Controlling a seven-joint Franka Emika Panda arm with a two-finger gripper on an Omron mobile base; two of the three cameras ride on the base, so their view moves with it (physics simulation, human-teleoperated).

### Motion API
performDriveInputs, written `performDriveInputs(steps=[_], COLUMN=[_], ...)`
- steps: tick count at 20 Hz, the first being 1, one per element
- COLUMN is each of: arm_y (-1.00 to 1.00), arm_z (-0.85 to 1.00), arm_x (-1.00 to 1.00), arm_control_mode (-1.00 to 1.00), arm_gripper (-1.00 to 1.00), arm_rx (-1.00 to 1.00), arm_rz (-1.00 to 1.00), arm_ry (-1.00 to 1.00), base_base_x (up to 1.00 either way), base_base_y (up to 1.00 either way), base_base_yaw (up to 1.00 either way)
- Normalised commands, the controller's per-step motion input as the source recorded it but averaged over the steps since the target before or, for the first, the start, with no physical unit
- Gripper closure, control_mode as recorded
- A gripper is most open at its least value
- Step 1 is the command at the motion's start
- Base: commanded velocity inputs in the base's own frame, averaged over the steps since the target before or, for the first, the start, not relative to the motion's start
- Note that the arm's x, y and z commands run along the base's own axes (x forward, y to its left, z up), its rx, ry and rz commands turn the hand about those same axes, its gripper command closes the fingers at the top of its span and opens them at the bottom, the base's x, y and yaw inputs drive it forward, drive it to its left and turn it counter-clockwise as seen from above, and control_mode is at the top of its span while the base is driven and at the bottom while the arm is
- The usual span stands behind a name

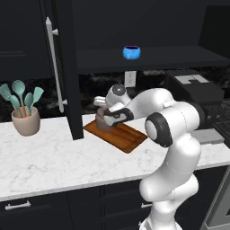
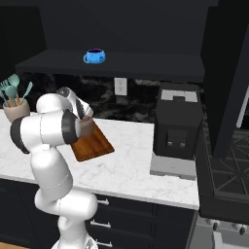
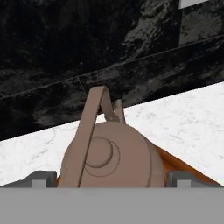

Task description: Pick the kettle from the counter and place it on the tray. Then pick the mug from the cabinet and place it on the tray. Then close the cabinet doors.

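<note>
Kettle (image 3: 111,153) sat on tray (image 1: 128,137) near its back edge; gripper (image 3: 111,179) spread wide, fingertips (image 3: 41,180) flanking its body, apart. Counter (image 1: 49,157) lay open leftward.

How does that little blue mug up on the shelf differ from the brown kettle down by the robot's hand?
The mug is bright blue; the kettle is dull brown-grey. The mug stands on the cabinet shelf; the kettle sits low on the wooden tray. The mug has a small side handle; the kettle has an arched top handle. Both stand upright.
</note>
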Motion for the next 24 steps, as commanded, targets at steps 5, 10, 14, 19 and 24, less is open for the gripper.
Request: performDriveInputs(steps=[5, 10, 14, 19, 24], arm_y=[0.00, 0.00, 0.00, -0.01, -0.11], arm_z=[0.00, 0.20, 0.45, 0.57, 0.70], arm_x=[-0.19, -0.29, -0.32, -0.31, -0.26], arm_control_mode=[-1.00, -1.00, -1.00, -1.00, -1.00], arm_gripper=[-1.00, -1.00, -1.00, -1.00, -1.00], arm_rx=[-0.03, 0.00, 0.00, -0.03, -0.07], arm_rz=[0.00, 0.00, 0.00, 0.00, 0.00], arm_ry=[-0.20, 0.05, 0.08, 0.00, 0.03], base_base_x=[0.00, 0.00, 0.00, 0.00, 0.00], base_base_y=[0.00, 0.00, 0.00, 0.00, 0.00], base_base_yaw=[0.00, 0.00, 0.00, 0.00, 0.00])
